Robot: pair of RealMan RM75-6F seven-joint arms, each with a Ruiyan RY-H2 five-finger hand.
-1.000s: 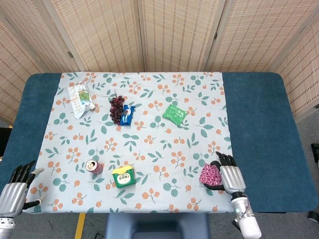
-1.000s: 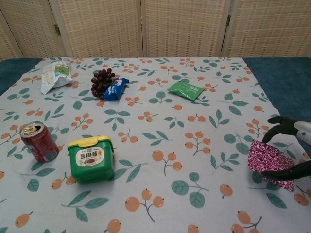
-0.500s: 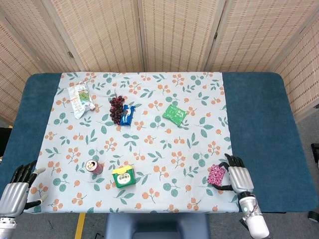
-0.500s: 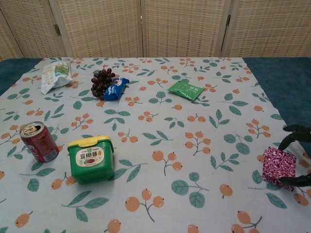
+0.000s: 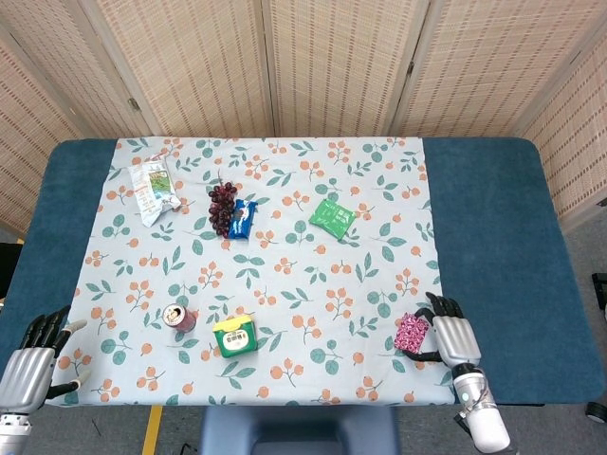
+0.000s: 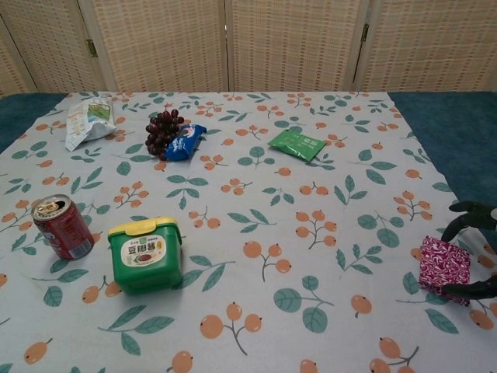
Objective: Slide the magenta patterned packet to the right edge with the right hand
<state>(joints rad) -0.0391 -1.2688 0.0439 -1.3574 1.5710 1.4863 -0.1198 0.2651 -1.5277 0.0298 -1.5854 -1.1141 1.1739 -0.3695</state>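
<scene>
Now, in the head view your right hand (image 5: 453,336) sits at the near right corner of the floral cloth (image 5: 285,275), and the magenta patterned packet (image 5: 412,332) lies flat against the inner side of its fingers, framed by dark fingertips above and below. It reads as a loose bracket around the packet, not a firm pinch, though at this size you cannot be sure. The cloth's right border runs under or just beside the hand, with bare blue table (image 5: 503,246) beyond it, so the main risk is the packet catching on that hem and flipping or bunching the cloth as you drag. Your left hand (image 5: 28,365) hangs spread and empty at the near left corner, well apart from everything. In the chest view the right hand is cut off by the frame; only dark fingertips (image 6: 466,208) show, curved past the packet's far side and another below it. The packet (image 6: 444,266) looks flat, slightly skewed. If you push with only one fingertip bearing, it will likely pivot and slip out from between them. Press too lightly and the hand may slide on without it; too hard and the thin cloth could wrinkle and travel along. The green tub (image 6: 144,252) and red can (image 6: 64,227) are well away from the hand.
</scene>
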